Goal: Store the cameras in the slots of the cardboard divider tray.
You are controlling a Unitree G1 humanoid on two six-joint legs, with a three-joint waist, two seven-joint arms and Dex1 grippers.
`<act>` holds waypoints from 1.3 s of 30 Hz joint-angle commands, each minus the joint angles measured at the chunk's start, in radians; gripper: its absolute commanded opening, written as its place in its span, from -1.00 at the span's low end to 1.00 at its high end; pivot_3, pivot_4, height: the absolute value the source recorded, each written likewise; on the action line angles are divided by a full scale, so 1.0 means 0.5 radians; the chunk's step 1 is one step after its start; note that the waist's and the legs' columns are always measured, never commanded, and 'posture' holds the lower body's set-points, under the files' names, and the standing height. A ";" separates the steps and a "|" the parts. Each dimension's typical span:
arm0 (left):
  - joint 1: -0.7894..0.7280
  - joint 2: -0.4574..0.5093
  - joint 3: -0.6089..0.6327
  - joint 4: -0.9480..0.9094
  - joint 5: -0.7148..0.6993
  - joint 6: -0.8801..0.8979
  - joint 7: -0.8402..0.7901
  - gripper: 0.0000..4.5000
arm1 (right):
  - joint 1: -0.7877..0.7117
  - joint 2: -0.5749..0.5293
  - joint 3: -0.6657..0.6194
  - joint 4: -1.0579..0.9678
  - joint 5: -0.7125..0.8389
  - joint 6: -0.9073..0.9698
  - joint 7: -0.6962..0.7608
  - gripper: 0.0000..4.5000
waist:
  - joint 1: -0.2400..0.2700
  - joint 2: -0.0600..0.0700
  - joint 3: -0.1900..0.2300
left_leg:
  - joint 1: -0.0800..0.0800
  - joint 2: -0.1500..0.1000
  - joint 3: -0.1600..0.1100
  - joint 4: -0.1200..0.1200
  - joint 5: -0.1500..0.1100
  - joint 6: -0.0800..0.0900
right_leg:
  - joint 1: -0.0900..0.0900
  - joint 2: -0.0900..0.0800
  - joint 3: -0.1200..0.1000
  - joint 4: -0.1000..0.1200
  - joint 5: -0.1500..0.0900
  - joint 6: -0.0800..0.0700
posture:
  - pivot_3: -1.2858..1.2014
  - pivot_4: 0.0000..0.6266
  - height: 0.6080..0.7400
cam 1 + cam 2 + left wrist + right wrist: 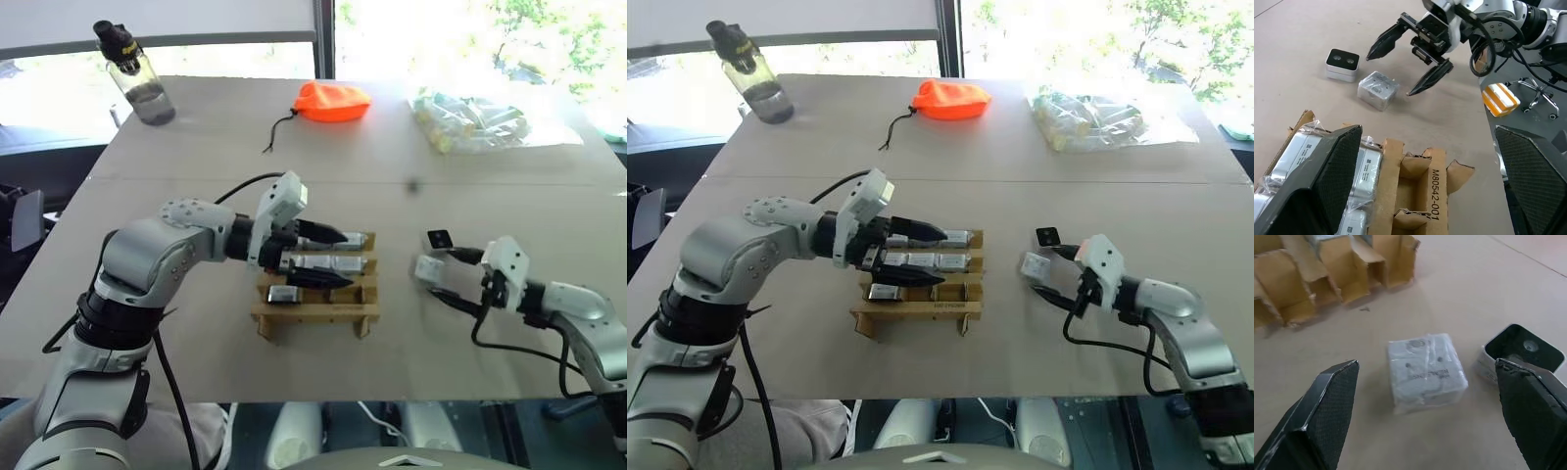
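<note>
The cardboard divider tray (pixel 315 311) stands mid-table, and several wrapped silver-grey cameras (pixel 328 262) lie in its back rows. My left gripper (pixel 331 258) hovers open just over those rows, nothing between its fingers (pixel 1327 181). To the tray's right, two loose cameras rest on the table: a wrapped one (pixel 1426 372) and, just behind it, one showing its black lens face (pixel 1523 352). My right gripper (pixel 453 281) is open and points at the wrapped camera (pixel 428 267), one finger to either side and not touching. Front slots of the tray (pixel 1415 171) are empty but for one camera at the left.
An orange drawstring pouch (pixel 333 101) lies at the table's far middle. A clear bag of pale tubes (pixel 470 119) sits at the far right and a water bottle (pixel 137 73) at the far left. The table's right edge (pixel 1486 98) runs well away from my right gripper.
</note>
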 commanded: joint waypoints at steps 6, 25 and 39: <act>0.014 0.063 0.109 -0.090 -0.056 0.019 0.001 1.00 | -0.092 0.012 0.091 0.186 -0.163 -0.101 0.135 0.86 | 0.002 0.000 0.000 | -0.008 0.000 -0.003 0.001 0.000 0.000 | -0.006 0.000 -0.002 0.000 0.000 0.000 | 0.03 -0.52 0.78; -0.105 -0.027 -0.002 0.105 0.011 -0.016 -0.040 1.00 | -0.458 0.039 0.121 0.229 -0.740 -1.365 0.003 -0.22 | -0.005 0.000 0.000 | -0.010 0.001 -0.002 0.002 0.001 -0.001 | -0.011 0.002 -0.002 0.003 0.000 0.000 | 0.03 -0.52 0.78; -0.269 -0.125 -0.100 0.273 0.133 -0.084 -0.117 1.00 | -0.866 0.084 0.426 0.346 -1.359 -2.225 -0.263 -0.22 | -0.001 0.000 0.000 | -0.013 0.000 0.000 0.002 0.002 -0.003 | -0.013 0.000 -0.004 0.002 0.000 0.000 | 0.03 -0.52 0.78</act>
